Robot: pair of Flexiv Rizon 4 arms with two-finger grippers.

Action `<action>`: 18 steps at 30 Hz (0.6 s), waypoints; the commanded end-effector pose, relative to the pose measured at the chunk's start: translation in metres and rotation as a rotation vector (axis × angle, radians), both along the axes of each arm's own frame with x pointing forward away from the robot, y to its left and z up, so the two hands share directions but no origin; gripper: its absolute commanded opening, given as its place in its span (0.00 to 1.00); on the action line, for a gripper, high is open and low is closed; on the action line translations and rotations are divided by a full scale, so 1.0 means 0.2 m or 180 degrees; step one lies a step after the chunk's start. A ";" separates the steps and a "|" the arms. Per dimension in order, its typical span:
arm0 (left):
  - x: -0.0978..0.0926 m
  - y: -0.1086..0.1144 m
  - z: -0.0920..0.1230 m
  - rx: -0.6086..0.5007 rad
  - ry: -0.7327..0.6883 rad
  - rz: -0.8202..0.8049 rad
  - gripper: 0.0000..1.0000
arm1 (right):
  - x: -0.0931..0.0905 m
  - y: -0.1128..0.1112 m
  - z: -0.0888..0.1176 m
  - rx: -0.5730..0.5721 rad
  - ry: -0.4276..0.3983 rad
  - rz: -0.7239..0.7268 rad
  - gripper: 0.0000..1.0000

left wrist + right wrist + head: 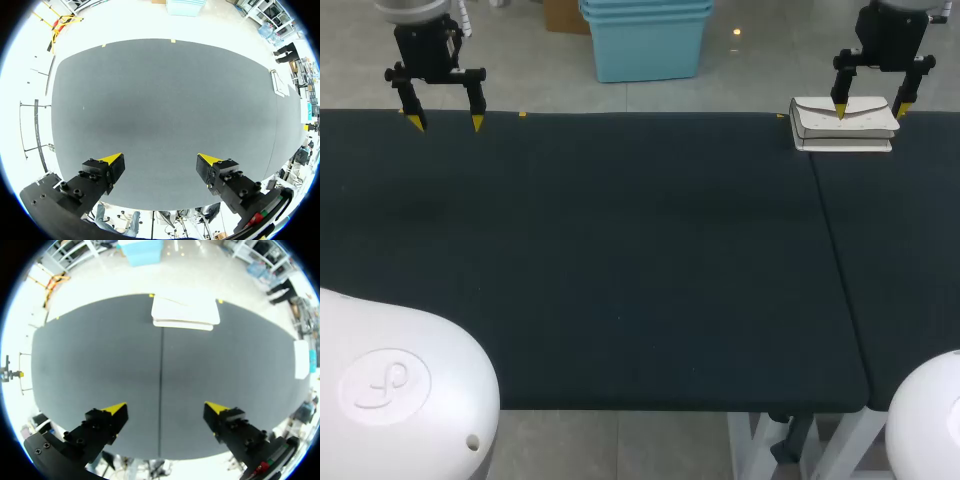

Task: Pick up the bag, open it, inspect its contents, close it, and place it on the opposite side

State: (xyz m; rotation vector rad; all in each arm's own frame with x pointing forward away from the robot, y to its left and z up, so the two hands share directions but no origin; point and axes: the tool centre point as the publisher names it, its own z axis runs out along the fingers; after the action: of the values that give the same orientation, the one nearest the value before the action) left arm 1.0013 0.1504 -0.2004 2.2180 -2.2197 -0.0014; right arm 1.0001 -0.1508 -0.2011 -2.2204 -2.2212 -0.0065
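And here is the bag (845,122), a flat white one, lying at about 1 o'clock on the worktop (620,250), right up against the far edge. Its flap is sitting down over the front, so it is showing nothing of what is inside. The right hand (870,108) is hanging over that same corner with its two yellow-tipped fingers spread wide, gripping nothing. From its own wrist camera the bag (185,314) is lying dead ahead at 12 o'clock of the hand (170,407), well apart from the tips and not between them. Over at 11 o'clock the left hand (445,122) is hovering above the far edge, fingers released as well and carrying nothing. In its wrist view only bare dark cloth is showing between the tips of the hand (160,160), and the bag (278,82) is sitting far off at roughly 2 o'clock as a thin pale sliver. The worktop is wearing a dark, matte cover, and a seam (835,250) is running from the near edge towards the bag, ending just at its left end. A small yellow tab (522,114) is sticking to the far edge at about 11 o'clock, a little to the right of the left hand.
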 end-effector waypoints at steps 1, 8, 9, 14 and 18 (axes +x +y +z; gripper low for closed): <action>0.00 0.00 0.00 0.0004 -0.0002 0.0001 1.00 | 0.00 0.00 0.00 -0.0007 0.0003 -0.0001 1.00; 0.00 0.00 0.00 0.0004 -0.0002 0.0001 1.00 | 0.00 0.00 0.00 -0.0007 0.0003 -0.0001 1.00; 0.00 0.00 0.00 0.0004 -0.0002 0.0001 1.00 | 0.00 0.00 0.00 -0.0007 0.0003 -0.0001 1.00; 0.00 0.00 0.00 0.0004 -0.0002 0.0001 1.00 | 0.00 0.00 0.00 -0.0007 0.0003 -0.0001 1.00; 0.00 -0.01 0.00 -0.0048 -0.0049 -0.0111 1.00 | 0.00 0.00 0.00 -0.0007 0.0003 -0.0001 1.00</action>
State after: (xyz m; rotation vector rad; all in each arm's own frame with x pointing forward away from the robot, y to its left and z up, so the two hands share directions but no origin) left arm 1.0016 0.1495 -0.2001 2.2139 -2.2233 0.0014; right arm 1.0001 -0.1508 -0.2011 -2.2204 -2.2211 -0.0065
